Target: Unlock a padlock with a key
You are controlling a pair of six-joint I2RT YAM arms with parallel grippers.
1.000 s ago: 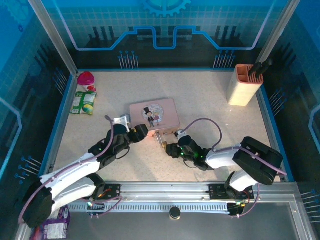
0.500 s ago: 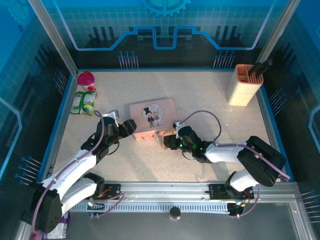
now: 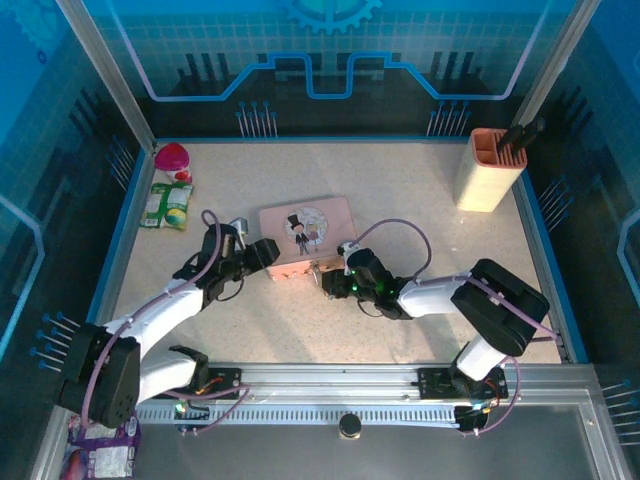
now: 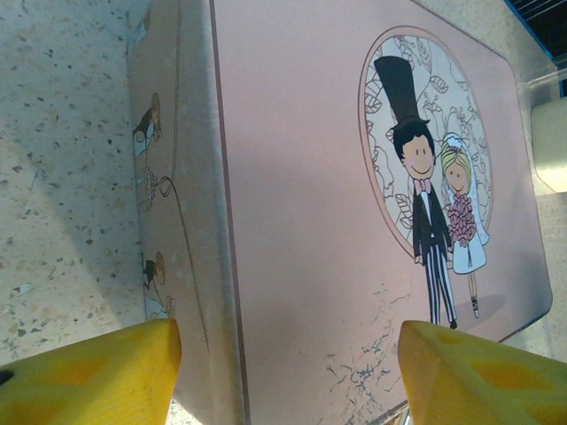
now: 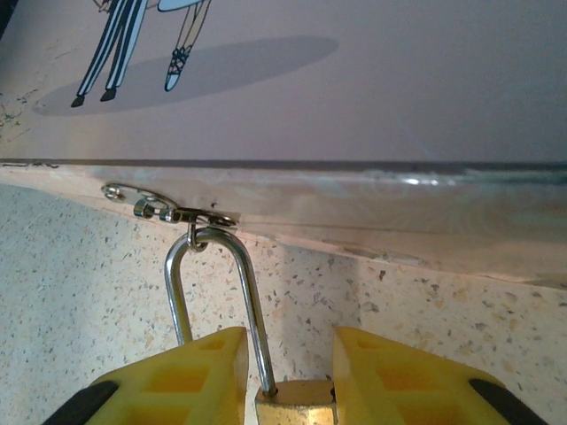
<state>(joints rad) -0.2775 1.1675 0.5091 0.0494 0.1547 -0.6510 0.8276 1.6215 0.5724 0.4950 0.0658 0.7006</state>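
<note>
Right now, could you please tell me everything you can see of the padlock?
The padlock is tiny, with a brass-gold metal body and a thin, silvery U-shaped shackle. The shackle is threaded through a small metal hasp ring on the pink tin's front edge. The right gripper is closing on the body with its yellow fingers. The frame's bottom edge cuts off most of the body, and I cannot tell whether the shackle is latched.
</note>
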